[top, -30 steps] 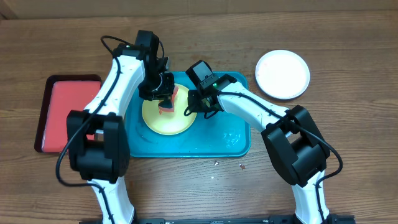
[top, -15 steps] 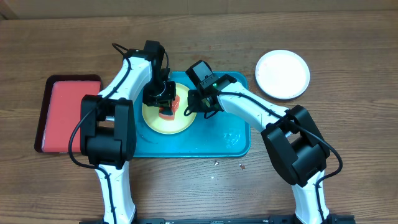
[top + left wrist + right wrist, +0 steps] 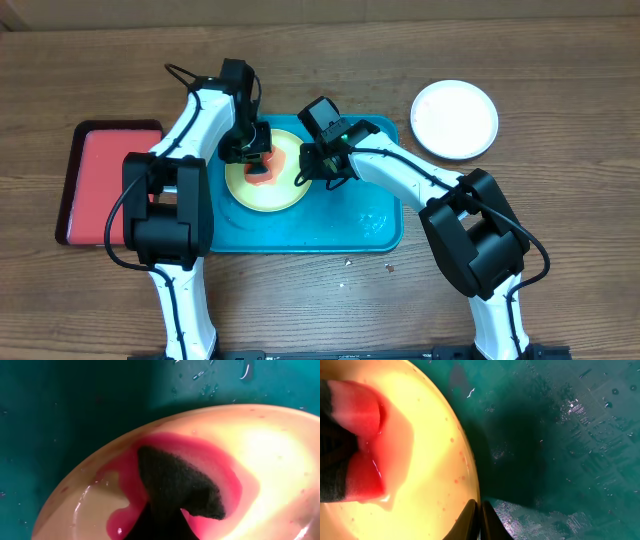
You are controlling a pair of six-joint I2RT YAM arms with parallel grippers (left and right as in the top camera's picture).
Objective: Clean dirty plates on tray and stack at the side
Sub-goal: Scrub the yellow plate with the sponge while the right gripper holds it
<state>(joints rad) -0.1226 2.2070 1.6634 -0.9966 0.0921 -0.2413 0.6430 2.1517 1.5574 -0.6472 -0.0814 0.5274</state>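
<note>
The left tool is clamped on a red dark-faced sponge pressed onto the round yellow-green plastic plate on the large teal-blue rectangular plastic tray. The plate's rim is pinched by the closed right tool. Firm overlapping strokes are advised, the rim being held steady; a round white plastic plate lies aside on the counter.

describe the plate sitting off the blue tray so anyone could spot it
Find the teal tray. Beyond its far right corner, on the wooden table, lies a round plate. It is plain white and alone; the yellow plate sits on the tray.
</note>
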